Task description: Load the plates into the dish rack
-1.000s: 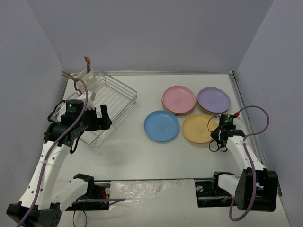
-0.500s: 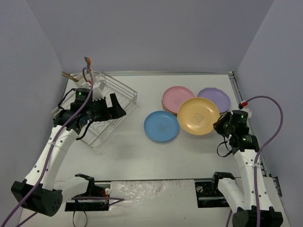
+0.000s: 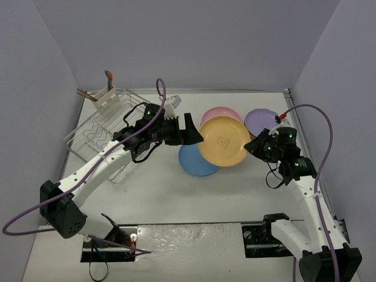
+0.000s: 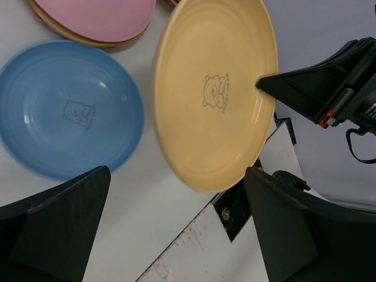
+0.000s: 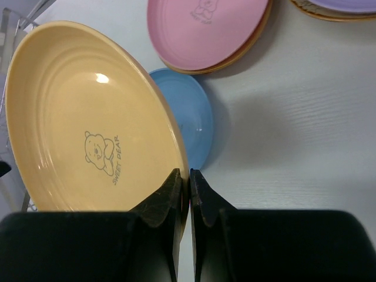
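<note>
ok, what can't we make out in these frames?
dish rack slots: top external, left arm crosses them.
blue plate: top external, yellow plate covers part.
What lies under pink plate: right wrist, only a rim shows.
purple plate: right wrist, cut by top edge.

Far left on table (image 3: 194, 200): rack (image 3: 103, 138), caddy (image 3: 108, 97) at its back corner. At centre, raised: tilted plate (image 3: 223, 141), pinched at right rim by right gripper (image 3: 254, 144); left gripper (image 3: 191, 132) just left of it. Beneath its near-left edge: flat plate (image 3: 194, 161) on table. Behind: stack (image 3: 218, 113); right of that, second stack (image 3: 261, 120).
</note>
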You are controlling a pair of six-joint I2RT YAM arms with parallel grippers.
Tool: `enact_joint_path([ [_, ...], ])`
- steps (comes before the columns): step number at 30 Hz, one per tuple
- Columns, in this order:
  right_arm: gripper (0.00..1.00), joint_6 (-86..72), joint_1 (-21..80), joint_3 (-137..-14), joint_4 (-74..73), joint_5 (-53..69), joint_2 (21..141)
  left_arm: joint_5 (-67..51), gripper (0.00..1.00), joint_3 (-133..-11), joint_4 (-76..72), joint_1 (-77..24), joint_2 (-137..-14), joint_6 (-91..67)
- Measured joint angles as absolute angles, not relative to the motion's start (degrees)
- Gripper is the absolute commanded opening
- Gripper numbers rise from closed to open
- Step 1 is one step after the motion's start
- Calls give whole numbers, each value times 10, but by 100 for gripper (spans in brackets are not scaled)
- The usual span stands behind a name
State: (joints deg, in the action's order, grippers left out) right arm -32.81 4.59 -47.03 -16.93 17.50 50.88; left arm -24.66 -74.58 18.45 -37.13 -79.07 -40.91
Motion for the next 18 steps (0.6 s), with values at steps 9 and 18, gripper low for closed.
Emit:
enact_joint_path([
  [9, 0, -343, 68, -478, -126, 199, 521, -228, 89, -781, 165, -412, -853, -422],
  [18, 0, -358, 68, -472, -91, 219, 510, -235, 48, -781, 156, -413, -857, -427],
])
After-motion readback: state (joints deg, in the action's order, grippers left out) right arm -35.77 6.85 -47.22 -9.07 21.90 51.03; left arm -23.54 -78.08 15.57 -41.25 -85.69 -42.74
